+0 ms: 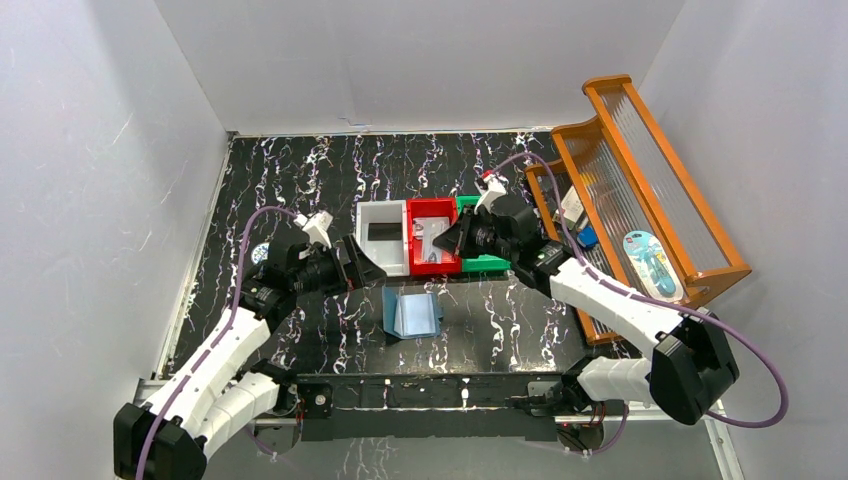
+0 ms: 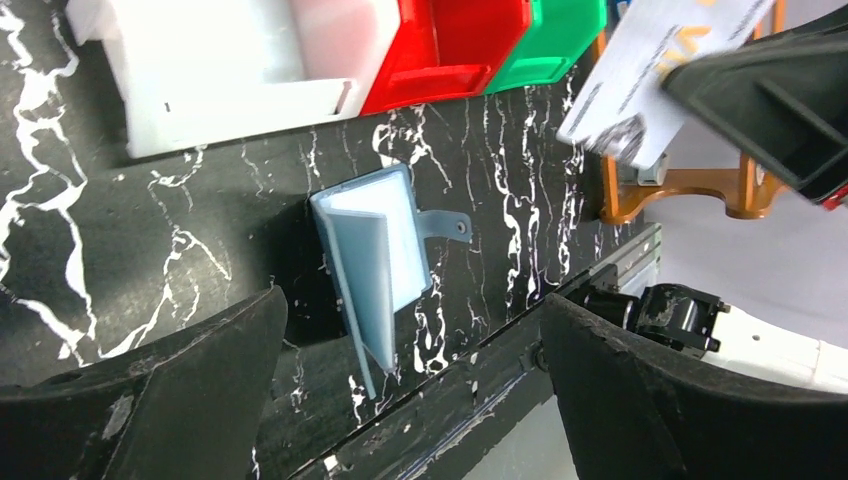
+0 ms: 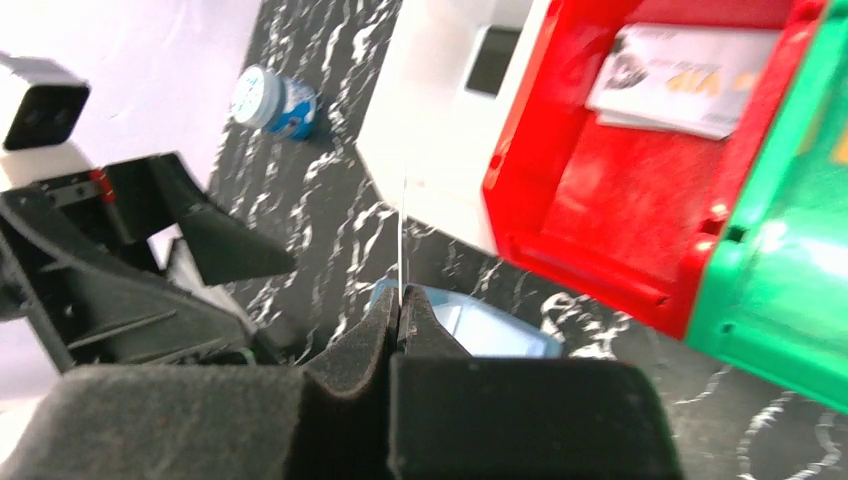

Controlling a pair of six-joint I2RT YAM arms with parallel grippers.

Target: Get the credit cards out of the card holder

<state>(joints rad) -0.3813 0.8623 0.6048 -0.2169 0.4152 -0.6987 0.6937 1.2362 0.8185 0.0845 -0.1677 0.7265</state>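
The blue card holder (image 1: 412,313) lies open on the black marbled table, its snap tab sticking out (image 2: 445,224). My left gripper (image 2: 412,305) hangs open just above it with nothing between its fingers. My right gripper (image 3: 398,300) is shut on a pale credit card with markings (image 2: 650,70), held up near the red bin and showing only as a thin edge (image 3: 402,230) in the right wrist view. Another pale credit card (image 3: 690,80) lies in the red bin (image 1: 432,262). A black card (image 3: 492,58) lies in the white bin (image 1: 366,250).
A green bin (image 1: 487,264) stands right of the red one. An orange wooden rack (image 1: 640,170) with small items fills the right side. A round blue tin (image 1: 260,252) sits by the left wall. The arms' base rail (image 1: 430,390) runs along the near edge.
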